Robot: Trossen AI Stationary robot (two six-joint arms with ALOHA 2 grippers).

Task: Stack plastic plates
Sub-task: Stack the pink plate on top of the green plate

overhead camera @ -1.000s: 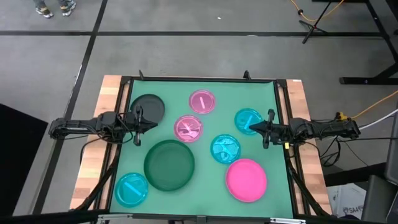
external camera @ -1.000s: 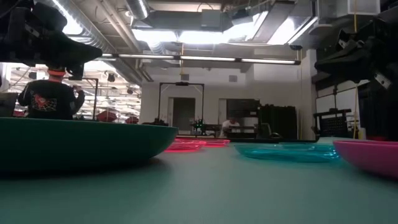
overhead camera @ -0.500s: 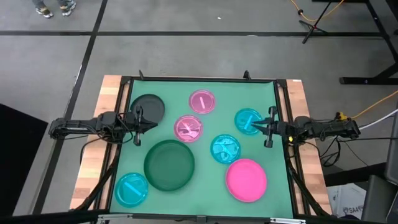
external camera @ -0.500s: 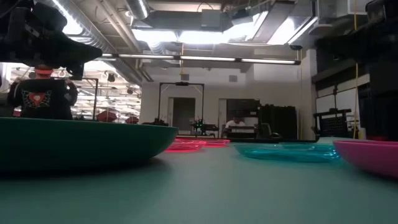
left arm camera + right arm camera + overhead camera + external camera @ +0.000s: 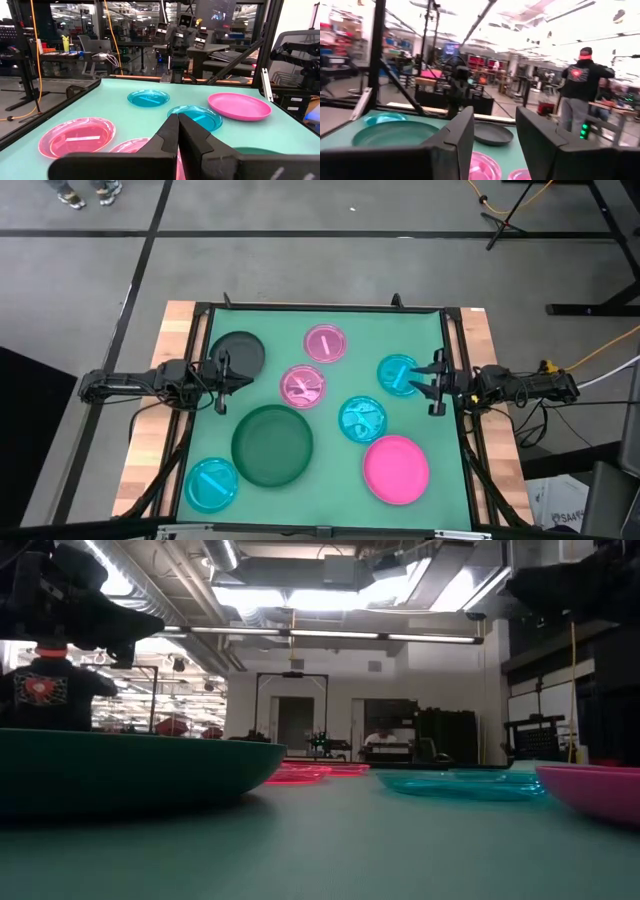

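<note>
Green worktop [image 5: 330, 395]: right tool [image 5: 437, 382] open, just beside cyan plate [image 5: 398, 374], nearest. Left tool [image 5: 222, 383] closed, idle near dark plate [image 5: 238, 352].

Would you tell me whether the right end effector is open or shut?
Open: the right end effector shows a clear gap between its two fingers, holding nothing.

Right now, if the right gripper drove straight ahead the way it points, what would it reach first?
The right gripper, fingers apart, points across the table at the small cyan plate just ahead. It seems to hover above, so level travel might pass over it toward the small pink plate.
</note>
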